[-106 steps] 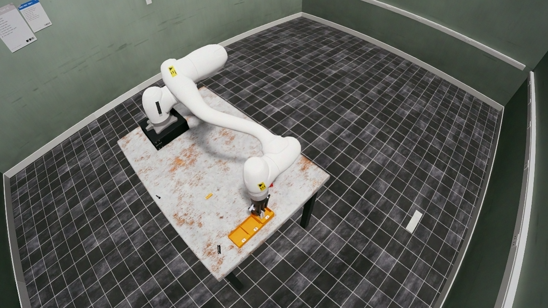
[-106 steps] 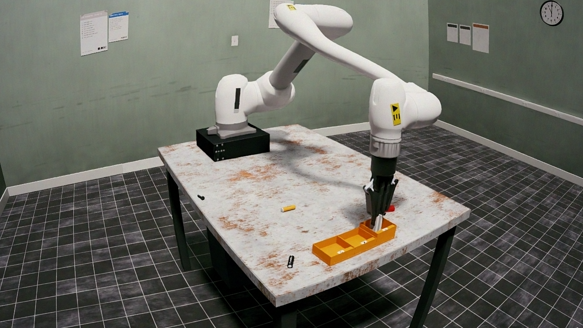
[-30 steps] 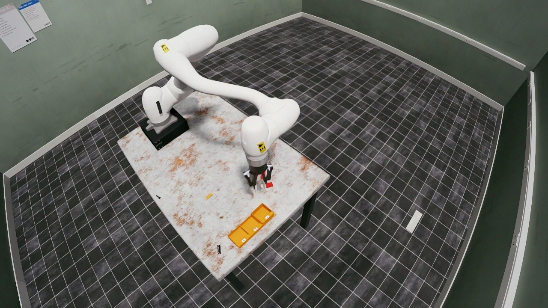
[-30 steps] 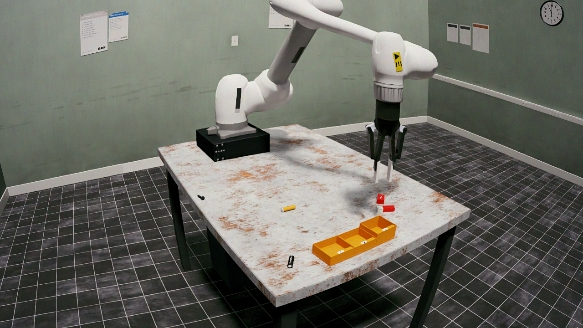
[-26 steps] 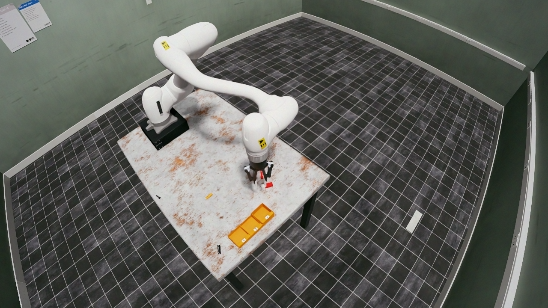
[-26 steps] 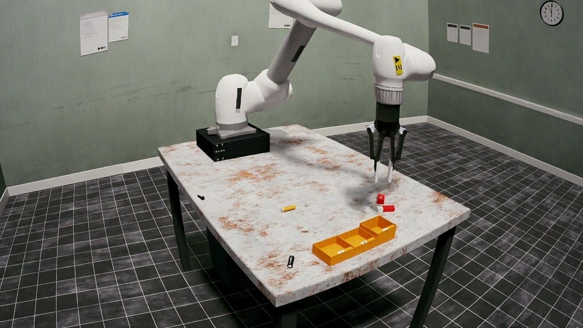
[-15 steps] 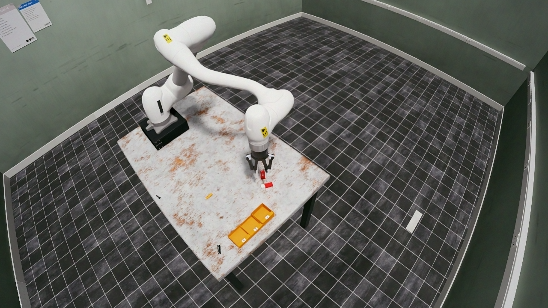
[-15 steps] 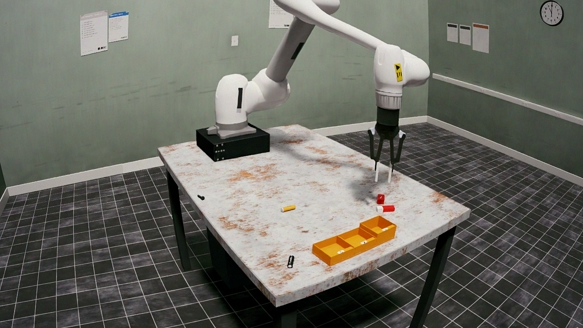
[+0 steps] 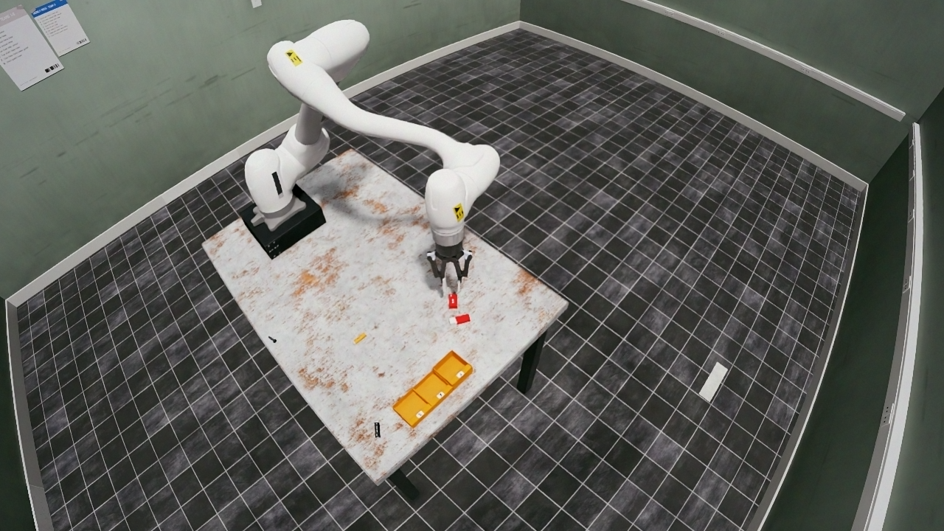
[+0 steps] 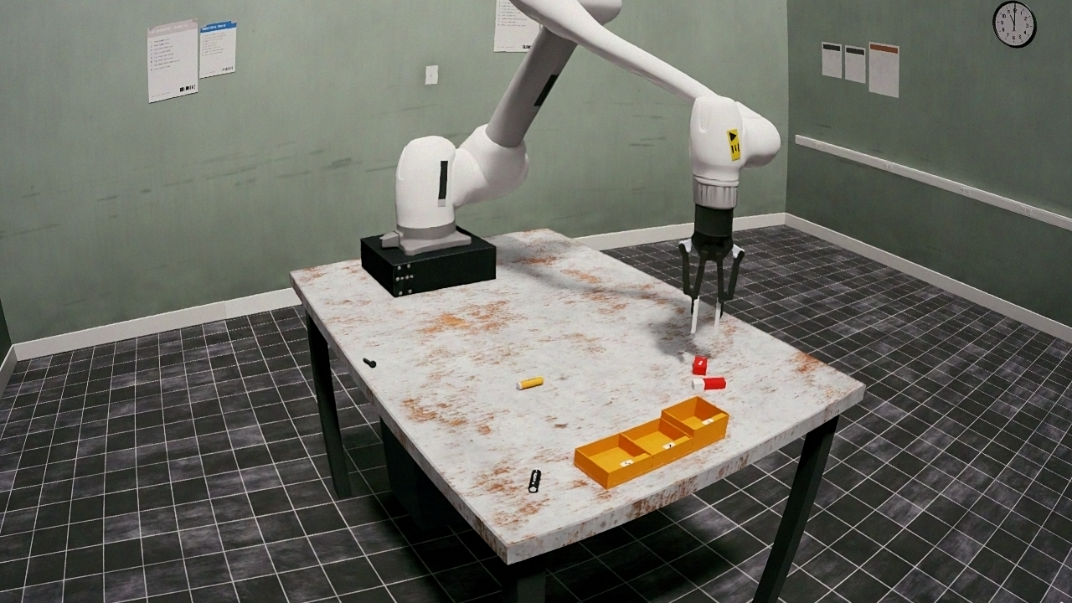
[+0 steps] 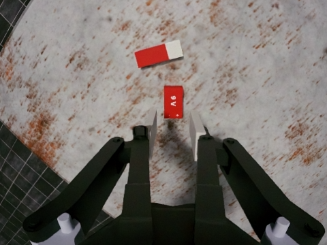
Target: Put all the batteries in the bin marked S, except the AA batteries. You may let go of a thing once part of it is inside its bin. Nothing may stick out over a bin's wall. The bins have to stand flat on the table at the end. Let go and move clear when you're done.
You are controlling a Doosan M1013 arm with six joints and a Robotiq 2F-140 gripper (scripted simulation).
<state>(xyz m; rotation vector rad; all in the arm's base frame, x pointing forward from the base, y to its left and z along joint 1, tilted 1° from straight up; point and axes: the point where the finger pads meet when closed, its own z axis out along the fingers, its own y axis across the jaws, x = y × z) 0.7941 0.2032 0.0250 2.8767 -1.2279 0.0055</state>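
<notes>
Rust-stained white table (image 10: 464,352) carries all parts. Gripper (image 10: 705,323) hangs above it, fingers part-way open with nothing between them, pointing straight down. Small red rectangular 9 V battery (image 11: 174,102) lies flat just beyond the fingertips, not touching them. Red-and-white rectangular eraser (image 11: 158,54) lies just past the red block. Orange three-compartment bin row (image 10: 651,441) stands further off, near the table edge.
</notes>
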